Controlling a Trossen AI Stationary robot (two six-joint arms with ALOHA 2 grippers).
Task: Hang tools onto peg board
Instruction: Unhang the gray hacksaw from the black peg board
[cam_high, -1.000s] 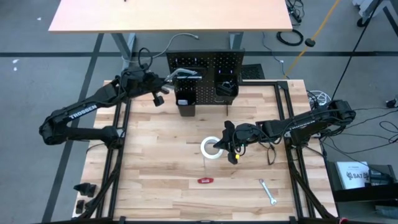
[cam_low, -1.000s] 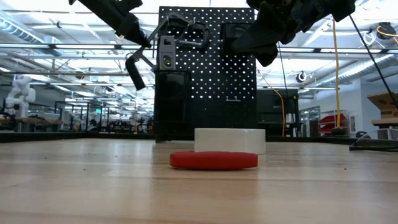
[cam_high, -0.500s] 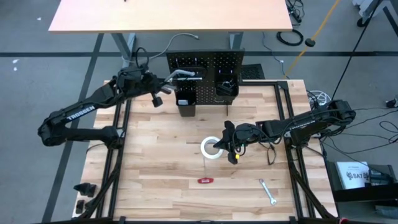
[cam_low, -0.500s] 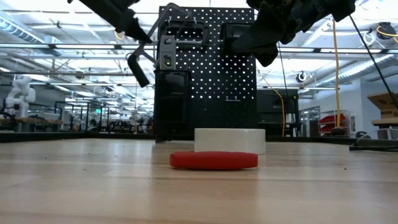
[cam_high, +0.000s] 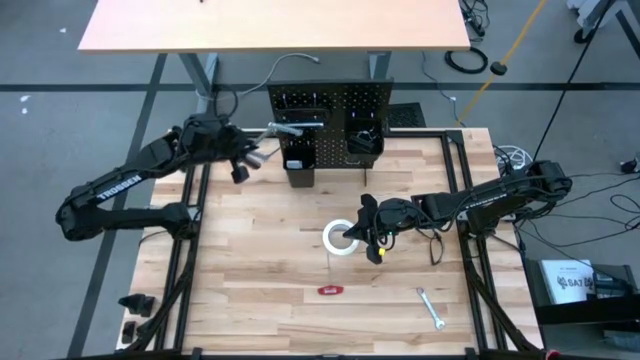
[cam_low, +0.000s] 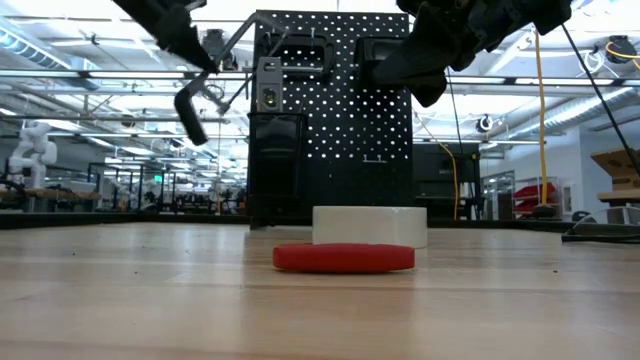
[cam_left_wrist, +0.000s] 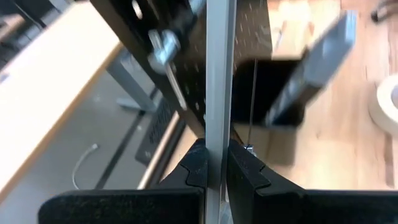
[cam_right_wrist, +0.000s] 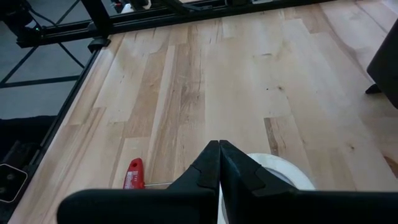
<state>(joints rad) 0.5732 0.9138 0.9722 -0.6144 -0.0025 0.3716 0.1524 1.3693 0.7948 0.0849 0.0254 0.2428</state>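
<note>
The black peg board (cam_high: 340, 105) stands upright at the table's far edge. My left gripper (cam_high: 246, 157) hangs to its left, above the table, shut on the hacksaw's grey frame, whose far end reaches the board's top. My right gripper (cam_high: 355, 236) is shut and holds nothing. It hovers above the white tape roll (cam_high: 340, 238), which lies flat mid-table. A red-handled tool (cam_high: 330, 290) and a small wrench (cam_high: 430, 308) lie flat nearer the table's front edge. My left gripper pinches the hacksaw's flat grey bar (cam_left_wrist: 217, 146) between its two fingers (cam_left_wrist: 194, 169), coming from the table's left and slanting down. The bar runs on from the fingers toward the board's top, clear of the table. Whether its far end rests on a hook, I cannot tell.
Two black bins (cam_high: 298, 172) (cam_high: 363, 147) hang on the board's front. A silver level (cam_left_wrist: 314, 65) stands in the left one. A black frame (cam_high: 470, 260) runs along the table's sides. Bare wood lies between the board and the tape roll.
My left gripper has drawn back toward the table's left edge, away from the peg board, still shut on the hacksaw's bar. The bar's held end has gone left with it, and so has its far end.
</note>
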